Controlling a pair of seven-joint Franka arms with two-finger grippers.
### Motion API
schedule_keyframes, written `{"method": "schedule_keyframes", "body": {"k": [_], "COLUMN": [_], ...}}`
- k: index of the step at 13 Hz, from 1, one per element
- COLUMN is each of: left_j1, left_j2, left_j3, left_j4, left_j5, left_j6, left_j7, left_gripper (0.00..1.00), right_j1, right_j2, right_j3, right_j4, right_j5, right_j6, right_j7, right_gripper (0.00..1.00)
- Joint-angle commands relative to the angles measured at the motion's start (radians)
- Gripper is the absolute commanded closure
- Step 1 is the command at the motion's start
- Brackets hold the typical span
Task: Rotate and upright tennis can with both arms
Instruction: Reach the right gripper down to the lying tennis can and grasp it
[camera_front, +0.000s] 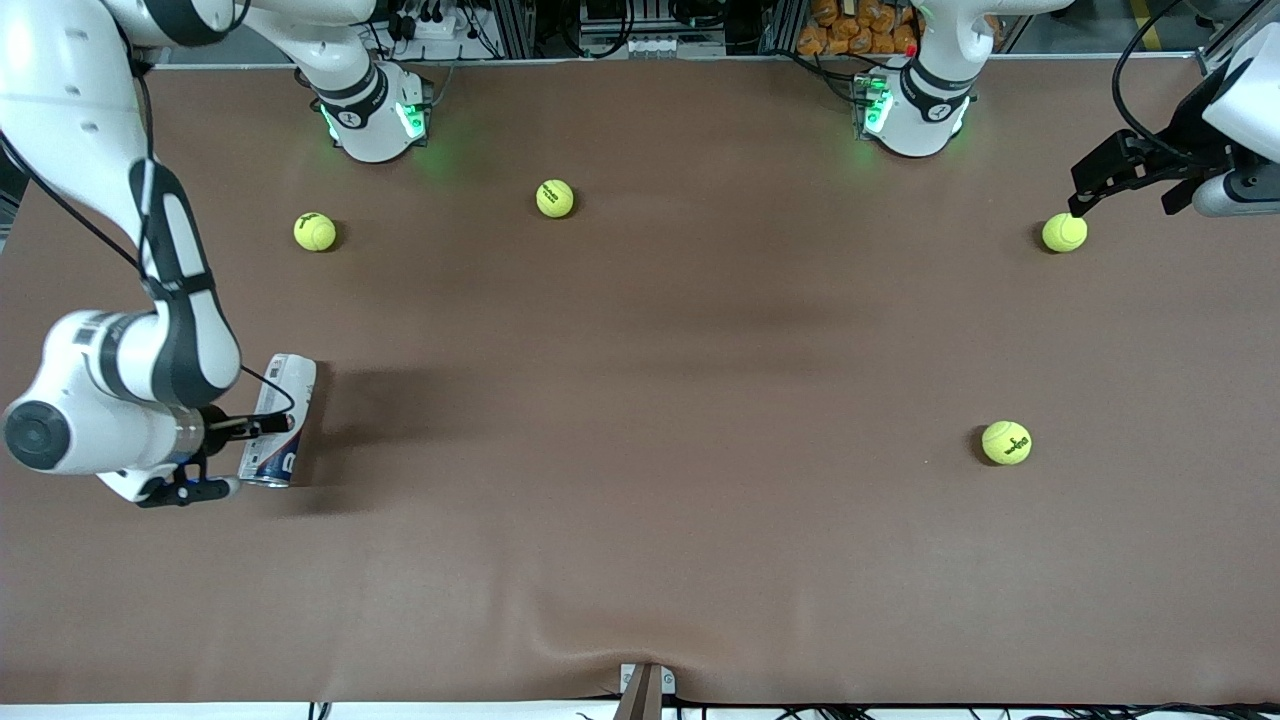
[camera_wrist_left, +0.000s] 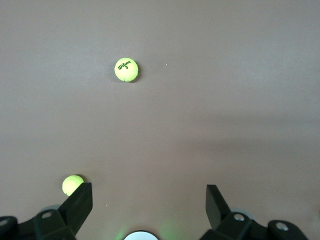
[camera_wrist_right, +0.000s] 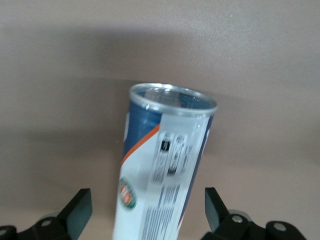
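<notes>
Your clear plastic tennis can with the blue and white label (camera_front: 279, 421) lies flat on the brown surface (camera_front: 640, 480) at the right arm's end, not stood up yet. Your right tool (camera_front: 235, 455) has its fingers apart above it. Your left tool (camera_front: 1090, 190) waits, fingers apart, over a yellow-green ball (camera_front: 1064, 232).

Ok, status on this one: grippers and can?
Right gripper open above lying tennis can. Left gripper open, waiting above a ball.

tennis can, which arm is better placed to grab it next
Right. The right gripper is open above the lying tennis can; the left gripper waits open above a ball at the table's other end.
</notes>
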Motion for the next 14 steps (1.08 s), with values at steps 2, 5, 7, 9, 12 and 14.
{"method": "schedule_keyframes", "body": {"k": [2,5,7,9,12,14], "left_j1": [0.005,0.005,0.002,0.000,-0.003,0.001], "left_j2": [-0.005,-0.004,-0.004,-0.002,0.007,0.007], "left_j3": [-0.002,-0.002,-0.003,-0.005,-0.005,-0.006], "left_j4": [-0.001,-0.004,0.000,0.000,0.002,0.003], "left_j5": [-0.020,-0.020,-0.020,-0.020,-0.020,-0.020], "left_j6": [-0.012,-0.010,-0.007,-0.001,0.002,0.002], "left_j7": [0.019,0.019,0.019,0.019,0.019,0.019], "left_gripper": [0.00,0.00,0.00,0.00,0.00,0.00], "right_j1": [-0.014,-0.015,-0.021,-0.023,-0.017,-0.017], "right_j2": [0.039,0.045,0.057,0.060,0.054,0.051], "right_j3": [0.008,0.008,0.008,0.008,0.008,0.008], "right_j4": [0.016,-0.037,-0.042,-0.048,-0.044,-0.033], "right_j5": [-0.004,-0.004,-0.005,-0.005,-0.005,-0.005], "right_j6": [-0.010,-0.009,-0.013,-0.020,-0.023,-0.023], "right_j7": [-0.024,-0.022,-0.024,-0.025,-0.083,-0.148], "right_gripper": [0.00,0.00,0.00,0.00,0.41,0.41]}}
